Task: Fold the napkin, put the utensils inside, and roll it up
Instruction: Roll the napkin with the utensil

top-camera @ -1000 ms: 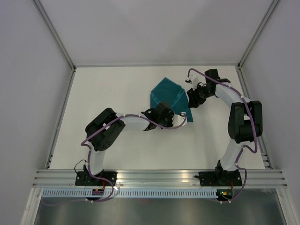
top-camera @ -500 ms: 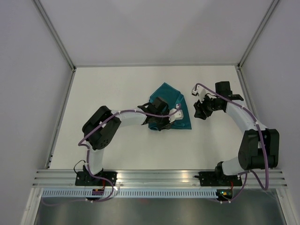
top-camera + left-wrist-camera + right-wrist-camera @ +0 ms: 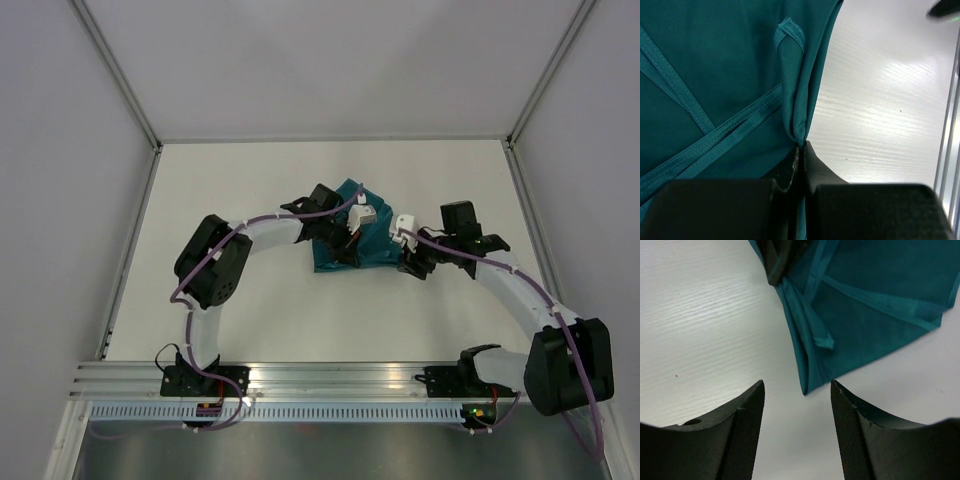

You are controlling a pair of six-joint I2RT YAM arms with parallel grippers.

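- The table [image 3: 250, 320] is white and flat; close up, in the left wrist view, its top shows a fine wood-like grain and a few tiny dark specks.
- Plain pale grey walls close it in: left wall [image 3: 60, 150], back wall [image 3: 330, 60], right wall [image 3: 600, 120].
- Thin metal posts [image 3: 115, 70] run along the two back corners.
- Metal strips line the table's side edges.
- A ribbed aluminium rail [image 3: 340, 375] crosses the near edge, with a slotted white strip [image 3: 340, 411] just below it.
- Below that lies a dull grey surface [image 3: 340, 450].
- The light is soft and even, leaving a pale sheen on the tabletop.
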